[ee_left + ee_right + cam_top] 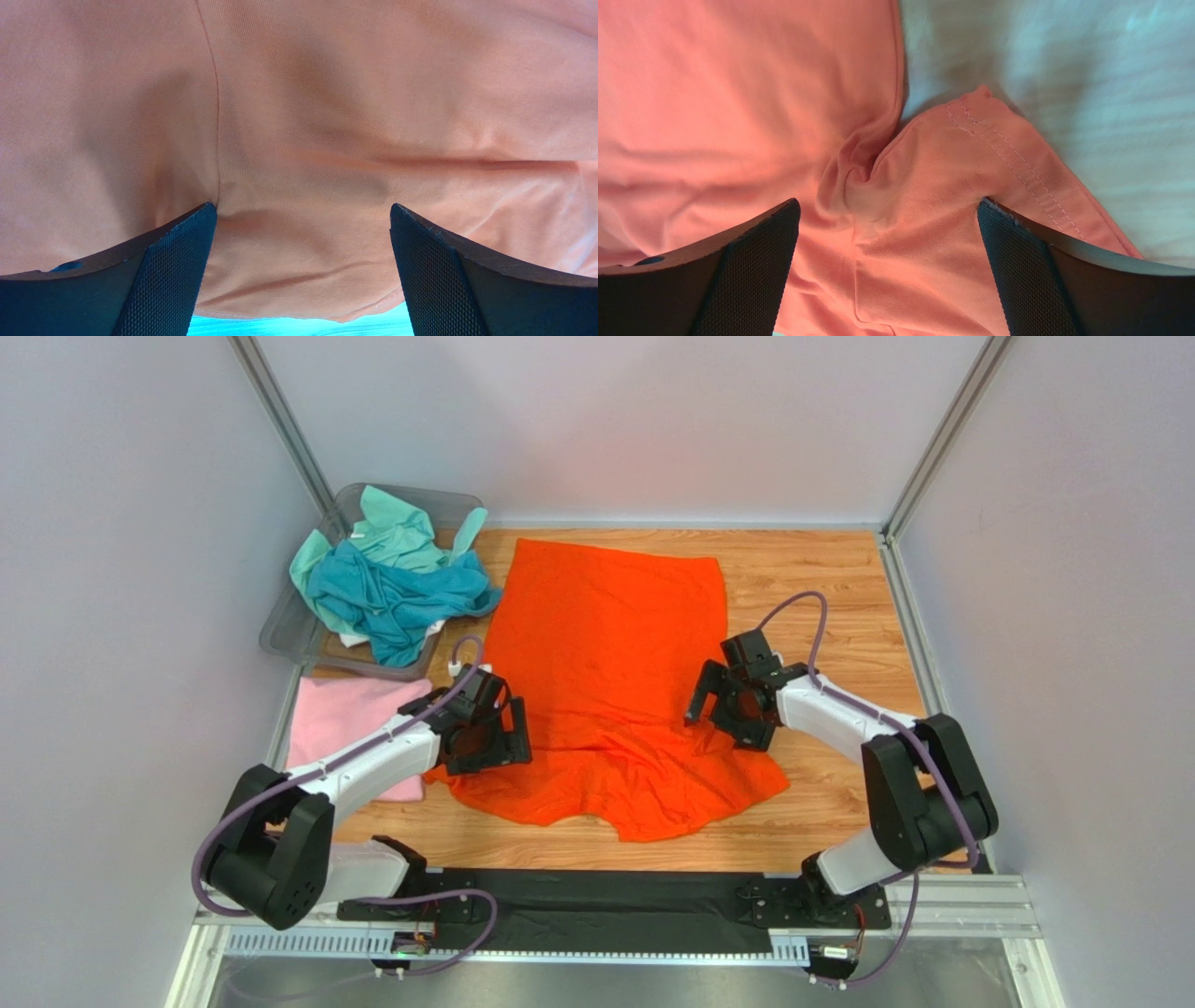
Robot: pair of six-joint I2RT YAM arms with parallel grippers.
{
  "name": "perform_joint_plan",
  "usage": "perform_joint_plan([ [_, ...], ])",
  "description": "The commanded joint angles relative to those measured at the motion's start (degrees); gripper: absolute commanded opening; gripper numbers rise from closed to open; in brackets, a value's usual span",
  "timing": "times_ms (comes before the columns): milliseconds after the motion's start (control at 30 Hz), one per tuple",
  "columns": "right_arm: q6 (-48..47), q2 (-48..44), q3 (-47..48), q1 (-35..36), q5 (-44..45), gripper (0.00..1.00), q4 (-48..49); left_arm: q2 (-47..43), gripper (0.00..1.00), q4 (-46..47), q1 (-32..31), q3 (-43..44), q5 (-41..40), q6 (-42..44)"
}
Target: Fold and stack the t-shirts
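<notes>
Status: orange shirt (617,658) was spread mid-tabletop (842,588) | left fingers (161,280) were seen parted, nothing gripped, over its left edge | right fingers (752,280) were seen parted over its bunched sleeve.

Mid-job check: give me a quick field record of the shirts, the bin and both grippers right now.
orange t-shirt: spread mid-table, near end rumpled
pink t-shirt: flat at the left edge, beside the left arm
teal t-shirt, mint t-shirt: bunched in the bin, far left corner
left gripper: open, low over the orange cloth's left side
right gripper: open, over a bunched, stitched hem on its right side
held: nothing
</notes>
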Motion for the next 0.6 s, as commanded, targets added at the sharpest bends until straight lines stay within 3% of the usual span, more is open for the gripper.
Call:
perform_joint_plan([
  [0,-4.93,6.15,0.57,-4.12,1.90,1.00,0.96,0.24,1.00,0.94,0.09,-1.51,4.46,0.46],
  [167,-7.21,10.80,5.15,-7.12,2.51,1.00,-2.20,-0.89,1.00,2.17,-1.40,-4.23,9.14,-0.94],
  [267,-8.10,13.18,8.57,-9.32,2.43,1.00,-4.13,-0.81,1.00,3.57,-5.79,-5.73,10.36,-4.01],
  [433,-10.46,16.26,14.28,-13.27,2.87,1.00,-6.85,2.26,1.00,9.02,-17.48,-5.91,17.48,-10.95],
  [567,-12.75,22.14,22.71,-15.65,3.92,1.00,-8.79,8.14,1.00,19.55,-27.05,-3.19,22.40,-14.48],
])
